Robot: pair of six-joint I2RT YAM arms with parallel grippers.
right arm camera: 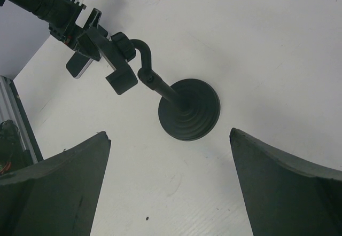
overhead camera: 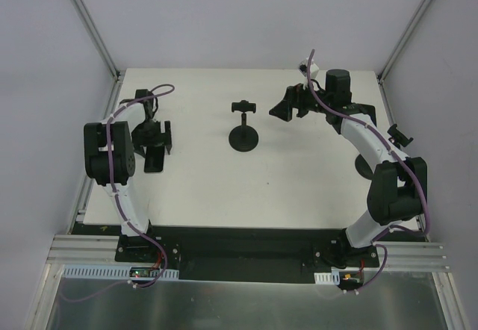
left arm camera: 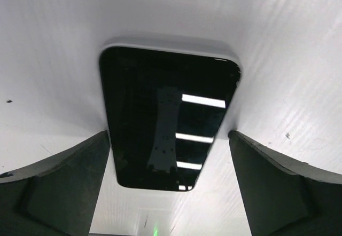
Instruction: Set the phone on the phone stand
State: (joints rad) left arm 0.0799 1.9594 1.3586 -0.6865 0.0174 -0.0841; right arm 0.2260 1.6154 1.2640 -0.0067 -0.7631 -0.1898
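Phone point(left arm camera: 165, 118): lies flat, glossy screen up, on the counter point(overhead camera: 299, 188) near its left edge, about midway between the near and far edges.
Handling, judged: a rigid, thin slab, light for the arm. The glass face looks slick and breakable, so it should not be dropped or squeezed across the screen.
Where to grip, judged: across the two long side edges, near mid-length. Lying flat, it offers only a low edge, so the fingers must come right down to the counter surface.
Left gripper point(left arm camera: 168, 134): poised over the phone with jaws spread slightly wider than its width, one finger just beside each long edge. Nothing is lifted; whether the pads touch the edges cannot be told.
Phone stand point(right arm camera: 184, 108): upright near the counter's centre, round base down and clamp cradle point(right arm camera: 115, 60) on top, empty. It is well apart from the phone.
Right gripper point(overhead camera: 287, 110): jaws wide and holding nothing, hanging near the stand on its right, toward the far edge.
Risk, judged: the phone may slide on the smooth counter as the fingers close.
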